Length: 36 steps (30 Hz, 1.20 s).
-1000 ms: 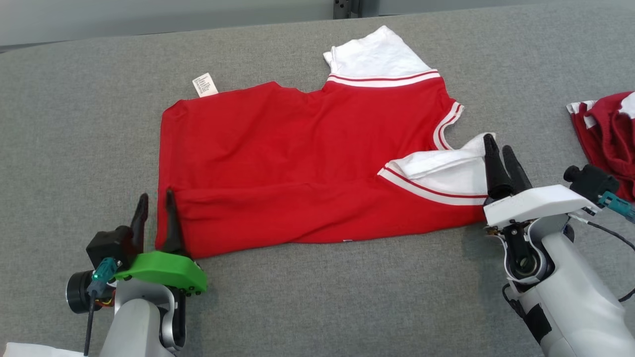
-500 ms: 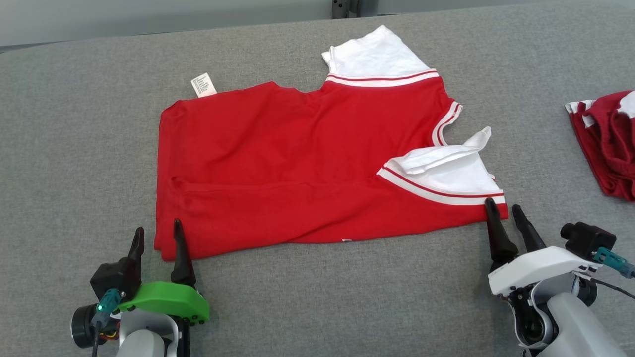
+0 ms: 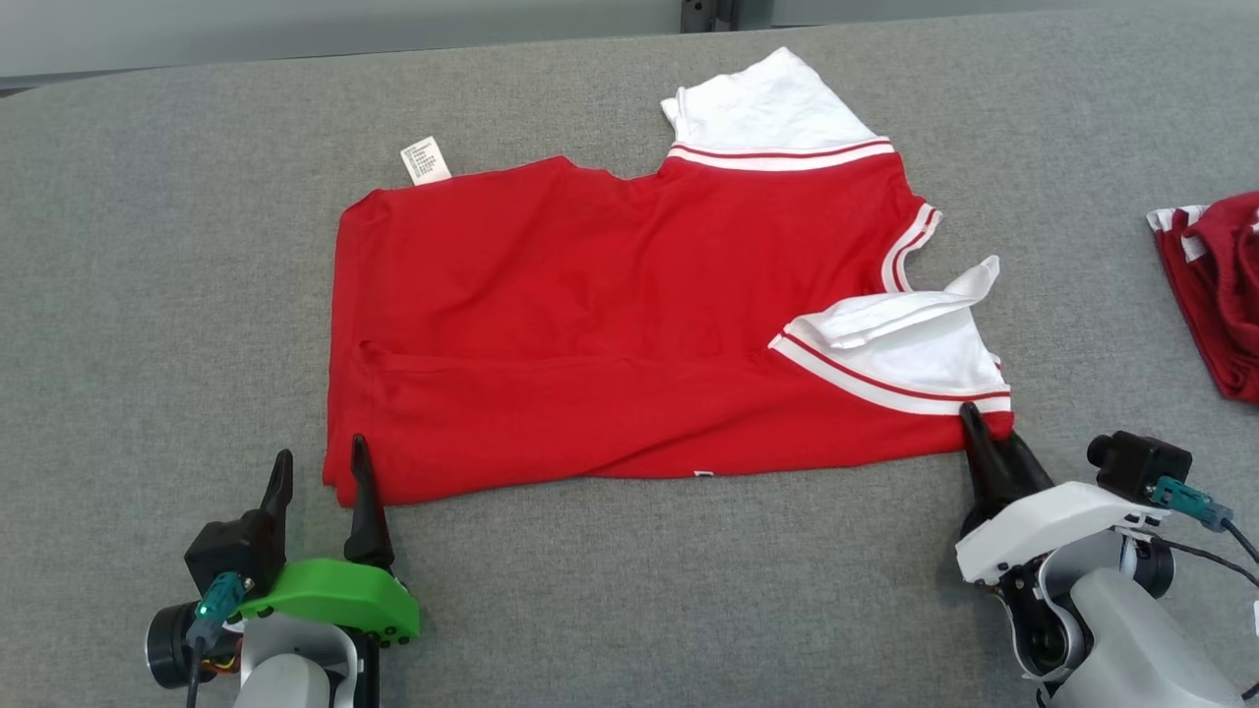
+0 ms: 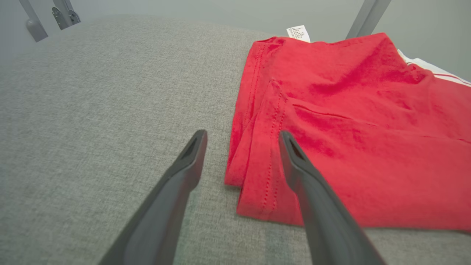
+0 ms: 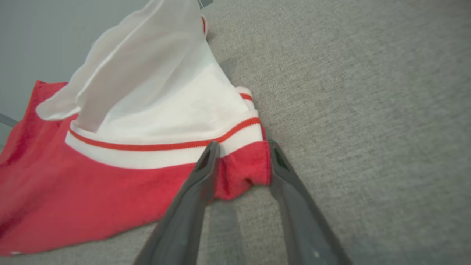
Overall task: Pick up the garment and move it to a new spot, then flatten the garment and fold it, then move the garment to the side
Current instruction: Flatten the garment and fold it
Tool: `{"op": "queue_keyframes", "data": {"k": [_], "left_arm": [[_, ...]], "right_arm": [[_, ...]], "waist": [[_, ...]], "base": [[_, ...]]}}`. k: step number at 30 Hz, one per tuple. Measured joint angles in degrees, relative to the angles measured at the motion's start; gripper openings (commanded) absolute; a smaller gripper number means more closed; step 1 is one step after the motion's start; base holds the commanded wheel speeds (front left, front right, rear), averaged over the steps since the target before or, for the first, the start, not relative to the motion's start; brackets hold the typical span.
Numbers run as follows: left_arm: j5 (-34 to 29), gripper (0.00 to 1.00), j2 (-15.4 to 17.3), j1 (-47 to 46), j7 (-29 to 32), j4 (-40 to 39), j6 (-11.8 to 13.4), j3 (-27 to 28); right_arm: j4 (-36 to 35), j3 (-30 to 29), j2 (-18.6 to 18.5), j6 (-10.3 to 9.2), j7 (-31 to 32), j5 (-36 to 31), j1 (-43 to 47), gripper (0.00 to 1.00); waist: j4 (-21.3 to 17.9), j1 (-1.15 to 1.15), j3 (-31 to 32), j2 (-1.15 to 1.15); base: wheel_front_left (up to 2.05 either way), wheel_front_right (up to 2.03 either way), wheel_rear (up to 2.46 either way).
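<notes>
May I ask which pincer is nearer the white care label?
Left. The left pincer is at the red shirt's near left corner, the care label at its far edge; the right pincer straddles the near right corner.

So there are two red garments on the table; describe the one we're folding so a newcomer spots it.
On the grey table, look to the middle: the shirt lies spread flat there. It is bright red with white sleeves and striped trim, while the other garment, at the right edge, is darker red and crumpled.

Dark-red cloth heap (image 3: 1218, 295) at right edge of grey padded table (image 3: 148, 295)
</notes>
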State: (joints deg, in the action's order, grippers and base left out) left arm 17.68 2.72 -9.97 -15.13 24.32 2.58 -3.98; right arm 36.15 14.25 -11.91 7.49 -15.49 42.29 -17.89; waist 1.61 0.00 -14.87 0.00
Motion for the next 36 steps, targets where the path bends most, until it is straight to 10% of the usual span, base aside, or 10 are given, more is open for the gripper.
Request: {"op": "queue_keyframes", "data": {"k": [32,34,36], "left_arm": [[6.6,1.00,0.0,1.0,0.0,5.7,-9.7,-7.3],[6.9,0.20,0.0,0.8,0.0,5.8,-9.9,-7.6],[7.0,0.00,0.1,0.7,0.0,5.6,-9.9,-8.0]], "right_arm": [[-2.7,-3.8,-2.5,0.04,0.4,-2.6,-0.3,0.00],[-2.8,-3.8,-2.6,0.04,0.4,-2.5,-0.5,0.00],[-2.8,-3.8,-2.6,0.04,0.4,-2.2,-0.5,0.00]], "waist": [[-1.4,0.00,1.5,0.00],[-1.5,0.00,1.3,0.00],[-1.5,0.00,1.3,0.00]], "base": [[0.00,0.00,0.00],[0.00,0.00,0.00],[0.00,0.00,0.00]]}}
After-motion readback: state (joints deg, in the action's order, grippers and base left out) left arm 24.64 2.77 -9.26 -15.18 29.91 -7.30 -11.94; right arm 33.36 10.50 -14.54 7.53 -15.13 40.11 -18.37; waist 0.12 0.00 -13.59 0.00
